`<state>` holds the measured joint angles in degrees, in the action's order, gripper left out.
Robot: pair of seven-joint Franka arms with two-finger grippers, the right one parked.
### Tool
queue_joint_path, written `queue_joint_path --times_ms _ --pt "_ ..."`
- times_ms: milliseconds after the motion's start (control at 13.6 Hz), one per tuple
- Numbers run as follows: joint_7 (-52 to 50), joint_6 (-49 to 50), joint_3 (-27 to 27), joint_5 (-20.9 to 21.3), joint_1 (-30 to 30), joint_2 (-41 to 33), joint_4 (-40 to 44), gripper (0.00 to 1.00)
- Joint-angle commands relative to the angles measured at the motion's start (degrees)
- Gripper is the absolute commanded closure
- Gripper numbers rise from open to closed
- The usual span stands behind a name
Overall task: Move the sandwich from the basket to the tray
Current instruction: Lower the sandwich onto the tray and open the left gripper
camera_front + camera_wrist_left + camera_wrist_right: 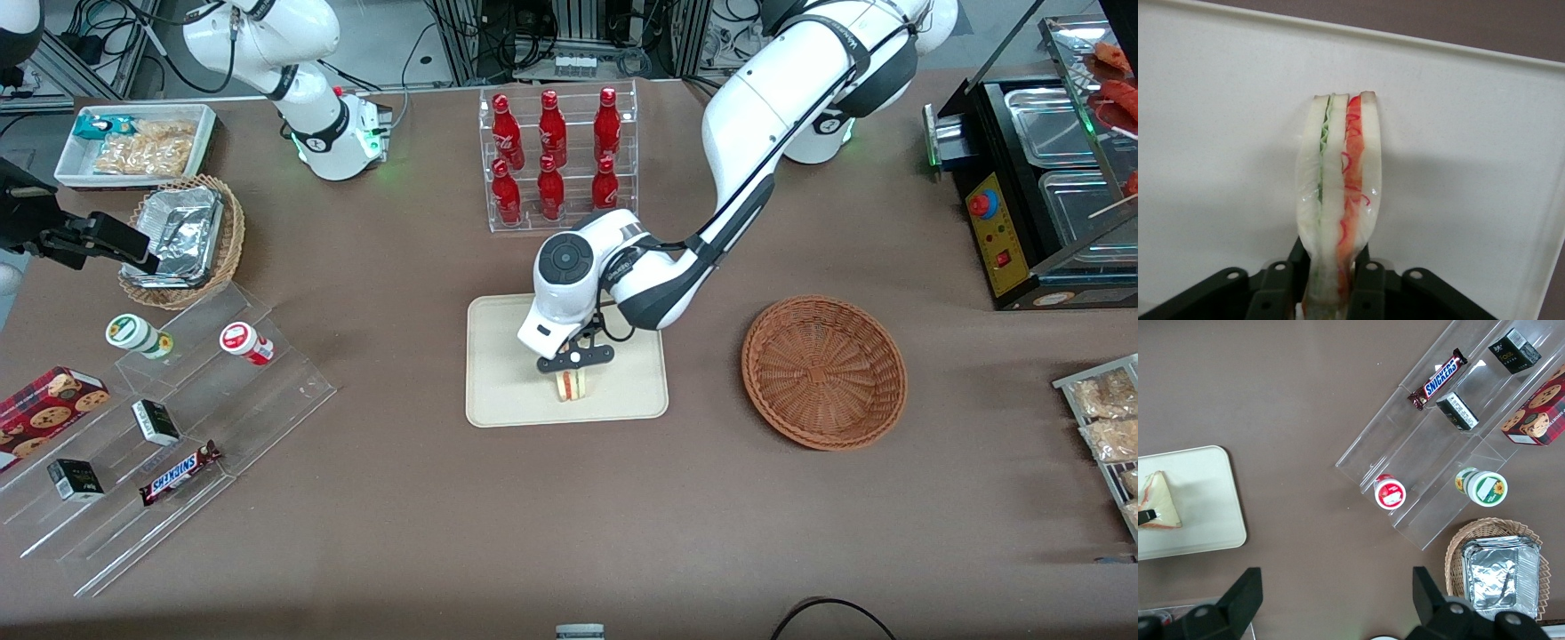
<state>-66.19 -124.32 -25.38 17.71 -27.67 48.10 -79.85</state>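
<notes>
**Sandwich clamped by tool over tray**

The sandwich (570, 384) is seen on edge at the part of the tray (507, 391) nearest the front camera, its layered side turned toward that camera. In the left wrist view the sandwich (1339, 200) is pinched between the two black fingers (1368, 283) of the tool (1331, 287), and the bread is visibly squeezed narrower where the fingers press on it. Green filling is noted in one seam and red-pink filling in the other. The pale floor of the tray (1471, 167) is seen around the sandwich; whether the sandwich touches it cannot be told.

From the front, the tool (573, 363) is located directly above the sandwich, over the tray.

The basket (824, 370) is recorded on the brown surface (400, 516) beside the tray, toward the working arm's end, apart from it, with nothing seen in it.

Farther from the front camera than the tray, a clear rack of red bottles (556, 156) is noted.
</notes>
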Motion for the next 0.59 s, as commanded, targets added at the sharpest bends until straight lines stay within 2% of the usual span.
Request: queue_joint_path --times_ms 0,220,367,514 --pt "-1.66 0.40 0.24 0.40 -0.90 -1.06 1.71 0.00" --pt "-1.40 2.32 0.15 0.22 -0.37 -5.10 1.45 0.00" --pt "-2.10 5.83 0.24 -1.61 -0.46 -7.83 1.28 0.00" --pt "-0.88 10.39 0.59 -1.54 -0.28 -11.08 1.27 0.00"
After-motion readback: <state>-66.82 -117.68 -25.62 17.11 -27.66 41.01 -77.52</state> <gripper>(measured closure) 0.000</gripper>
